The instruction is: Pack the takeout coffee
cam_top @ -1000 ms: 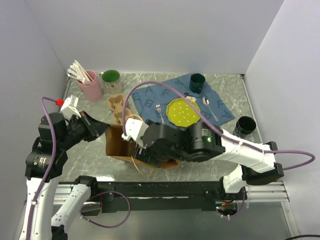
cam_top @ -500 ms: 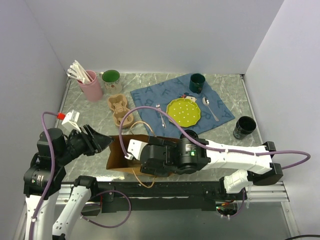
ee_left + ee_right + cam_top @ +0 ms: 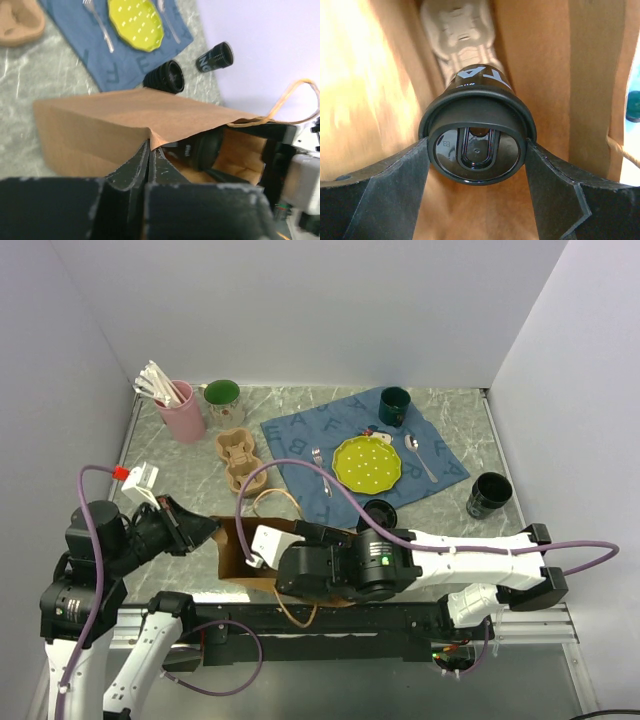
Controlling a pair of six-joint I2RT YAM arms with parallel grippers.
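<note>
1. Inside the paper bag (image 3: 238, 550) is a black lidded cup (image 3: 476, 125) with white lettering on its side. Its lid faces the right wrist camera.
2. The right hand (image 3: 476, 148) grips that cup, one finger against each side of the lid rim.
3. A pale moulded cardboard piece (image 3: 460, 30) shows past the cup in the bag; can't tell if they touch.
4. The paper bag is at the near edge of the worktop (image 3: 190, 475), left of middle.
5. The left hand (image 3: 150, 152) is pressed together, pinching the bag's brown paper rim on its left side.
6. A ribbed black cup (image 3: 380, 512) is just beside the near corner of the blue cloth (image 3: 300, 435), apart from the bag.
7. Another black cup (image 3: 489, 494) is near the worktop's right edge.
8. On the cloth are a yellow-green plate (image 3: 367, 462), a fork (image 3: 319, 468), a spoon (image 3: 417, 452) and, at the far corner, a dark green mug (image 3: 394, 405).
9. The cup carrier (image 3: 237, 455) is on bare worktop left of the cloth.
10. In the far left corner is a pink cup (image 3: 182, 412) holding white cutlery.
</note>
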